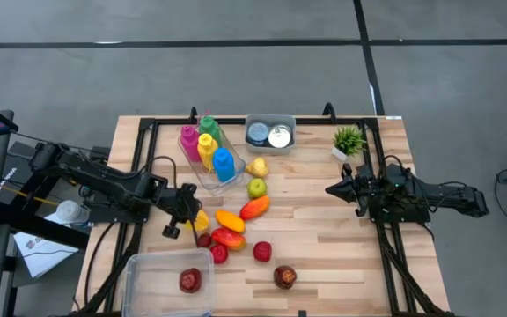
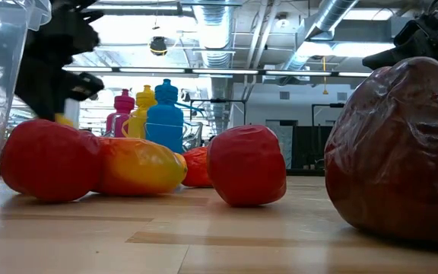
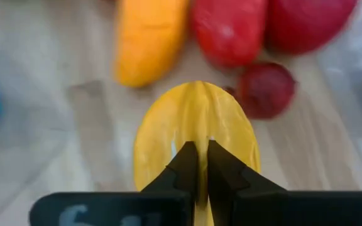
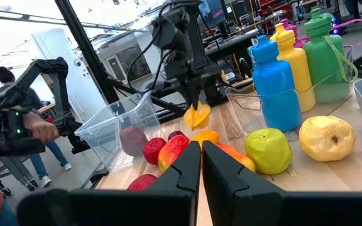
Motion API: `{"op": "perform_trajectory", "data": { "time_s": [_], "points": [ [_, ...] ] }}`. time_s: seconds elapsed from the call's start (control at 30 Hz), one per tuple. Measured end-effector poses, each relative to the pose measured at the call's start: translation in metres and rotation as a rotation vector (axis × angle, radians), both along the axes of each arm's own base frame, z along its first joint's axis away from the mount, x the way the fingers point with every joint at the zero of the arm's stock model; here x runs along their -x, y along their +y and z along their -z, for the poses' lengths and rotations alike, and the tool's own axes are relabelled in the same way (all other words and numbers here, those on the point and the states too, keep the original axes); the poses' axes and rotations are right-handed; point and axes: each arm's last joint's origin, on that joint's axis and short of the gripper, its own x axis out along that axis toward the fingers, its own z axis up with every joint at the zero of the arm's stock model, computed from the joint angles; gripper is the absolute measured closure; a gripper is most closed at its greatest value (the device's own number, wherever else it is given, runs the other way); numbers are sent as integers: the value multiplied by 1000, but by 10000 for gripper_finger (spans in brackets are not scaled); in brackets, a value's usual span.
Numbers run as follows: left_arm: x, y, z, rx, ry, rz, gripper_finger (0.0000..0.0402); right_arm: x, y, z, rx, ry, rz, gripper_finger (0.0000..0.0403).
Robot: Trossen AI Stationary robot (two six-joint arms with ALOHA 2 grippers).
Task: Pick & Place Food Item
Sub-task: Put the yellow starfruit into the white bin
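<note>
A yellow food piece (image 3: 193, 122), oval with a ridge down its middle, hangs in my left gripper (image 3: 202, 150), which is shut on it at the table's left middle (image 1: 192, 217). In the right wrist view the yellow piece (image 4: 197, 117) shows under the left arm's fingers, above the other fruit. A clear plastic container (image 1: 152, 269) stands at the near left with one dark red fruit (image 1: 190, 280) in it. My right gripper (image 1: 331, 188) waits shut and level at the table's right, touching nothing. My left gripper pinches the yellow piece between its two fingers at the ridge on its upper part (image 3: 201, 135). The fingers slant down from the table's left side. The piece hangs below them (image 4: 197, 117), apparently clear of the table.
Loose fruit lies right of the left gripper: an orange piece (image 1: 229, 220), a red-yellow one (image 1: 227, 238), red ones (image 1: 262, 252), a dark red apple (image 1: 285, 277), a green apple (image 1: 256, 187). Coloured bottles (image 1: 208, 150), a bin of cans (image 1: 269, 134) and a small plant (image 1: 349, 141) stand at the back.
</note>
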Motion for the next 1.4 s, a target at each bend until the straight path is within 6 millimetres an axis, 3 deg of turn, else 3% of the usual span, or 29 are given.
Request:
{"op": "perform_trajectory", "data": {
  "time_s": [0.2, 0.37, 0.6, 0.73, 0.93, 1.1, 1.4],
  "points": [
    [-8, 14, -43, 6, -91, -98, 397, 0, 0, 0, 0, 0, 0, 390],
    [-5, 15, -104, 119, -234, -179, 397, 0, 0, 0, 0, 0, 0, 390],
    [18, -2, -180, 525, -327, -120, 397, 0, 0, 0, 0, 0, 0, 391],
    [32, -17, -204, 731, -283, -133, 397, 0, 0, 0, 0, 0, 0, 391],
    [42, -57, -199, 832, -75, -107, 399, 0, 0, 0, 0, 0, 0, 391],
    [45, -96, -181, 713, 40, -61, 399, 0, 0, 0, 0, 0, 0, 391],
    [44, -144, -142, 467, 202, 19, 397, 0, 0, 0, 0, 0, 0, 391]
  ]
}}
